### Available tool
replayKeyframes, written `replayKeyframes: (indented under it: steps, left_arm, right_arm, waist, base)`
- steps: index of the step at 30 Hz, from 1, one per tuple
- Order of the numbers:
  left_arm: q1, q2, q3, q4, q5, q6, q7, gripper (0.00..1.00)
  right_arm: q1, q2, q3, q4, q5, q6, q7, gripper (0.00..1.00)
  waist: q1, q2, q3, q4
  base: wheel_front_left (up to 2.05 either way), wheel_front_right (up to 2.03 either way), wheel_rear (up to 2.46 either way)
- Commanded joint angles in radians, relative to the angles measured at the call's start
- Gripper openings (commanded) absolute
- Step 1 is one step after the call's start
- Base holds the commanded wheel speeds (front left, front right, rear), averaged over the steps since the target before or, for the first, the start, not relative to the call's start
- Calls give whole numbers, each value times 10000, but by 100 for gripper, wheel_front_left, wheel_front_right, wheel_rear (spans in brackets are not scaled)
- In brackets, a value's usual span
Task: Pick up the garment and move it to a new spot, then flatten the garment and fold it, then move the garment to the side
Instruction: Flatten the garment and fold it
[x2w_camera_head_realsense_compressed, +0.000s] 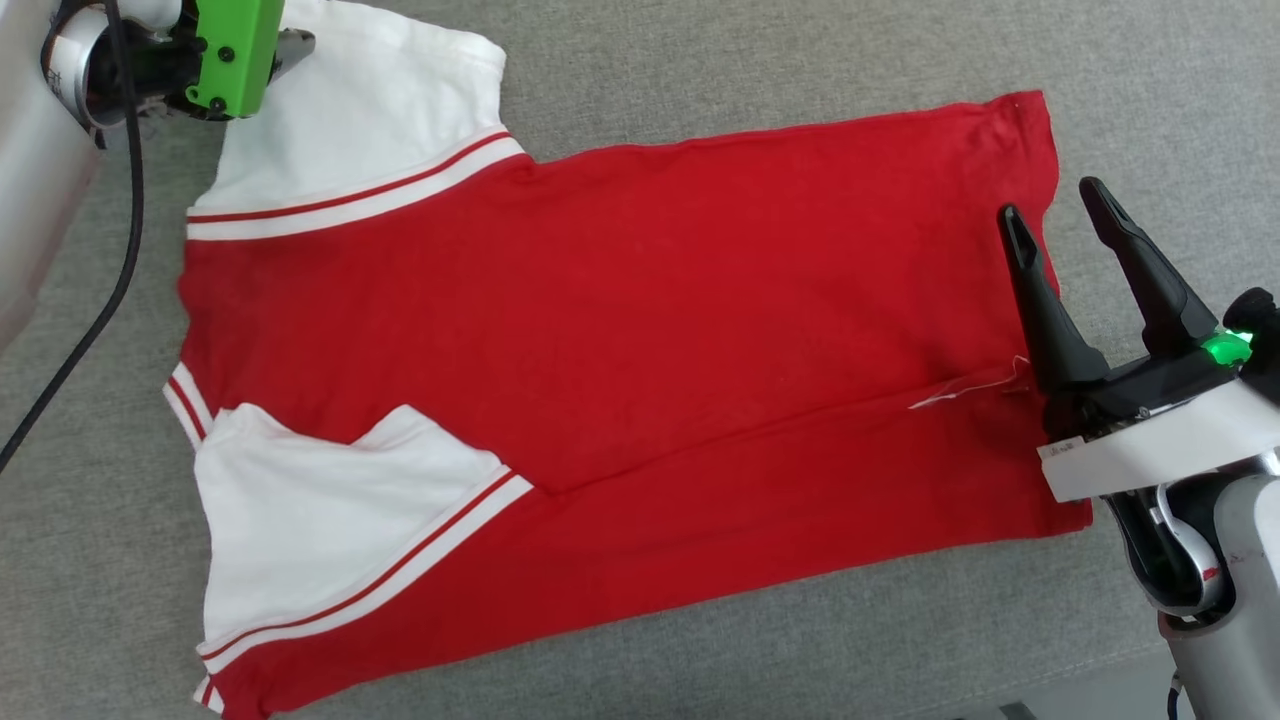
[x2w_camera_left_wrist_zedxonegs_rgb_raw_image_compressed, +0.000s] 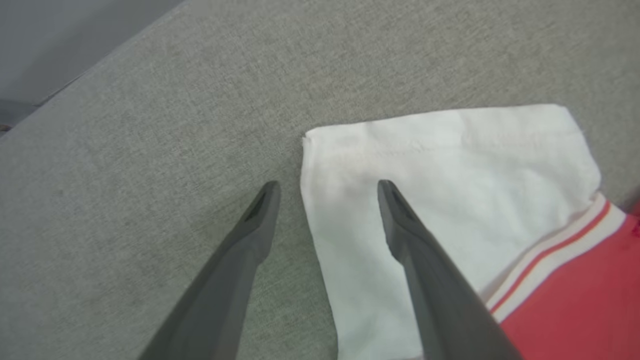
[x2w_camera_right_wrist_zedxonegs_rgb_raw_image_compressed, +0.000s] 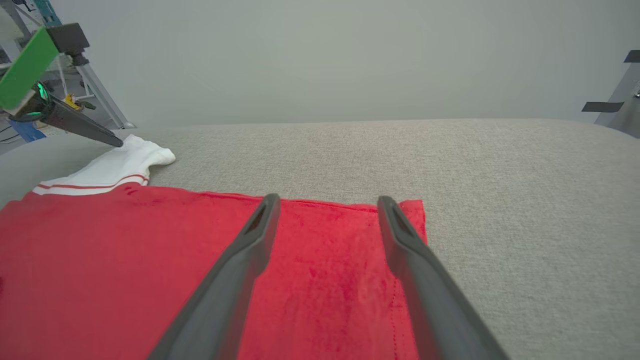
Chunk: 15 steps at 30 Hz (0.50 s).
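Though head cam crops L claw (x2w_camera_left_wrist_zedxonegs_rgb_raw_image_compressed: 327, 186), wrist cam: tips (x2w_camera_left_wrist_zedxonegs_rgb_raw_image_compressed: 390, 192) straddle garment (x2w_camera_left_wrist_zedxonegs_rgb_raw_image_compressed: 450, 165) sleeve.

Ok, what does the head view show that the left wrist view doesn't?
Head view's extras: the garment with its whole red body, its near sleeve folded inward, and the right gripper, jaws open, at the hem end. Left wrist view's extras: the left gripper close up, jaws open, astride the far sleeve at its edge, one over white cloth, one over the grey surface. Shared: the far sleeve with striped trim, and the grey surface.
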Motion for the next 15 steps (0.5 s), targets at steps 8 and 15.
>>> replayKeyframes:
  steps: [8, 15]
  left_arm:
    - [274, 189, -545, 374, 50, -99, 320, 100]
    - [385, 375, -916, -95, -113, -108, -144, 0]
  right_arm:
    - [-307, 7, 71, 489, 152, -7, -405, 100]
    - [-574, -323, -238, 708, 221, -7, -522, 100]
  waist:
    - [-2, 0, 413, -479]
    - [-2, 0, 123, -235]
  base:
    - [0, 0, 0]
    - [0, 0, 0]
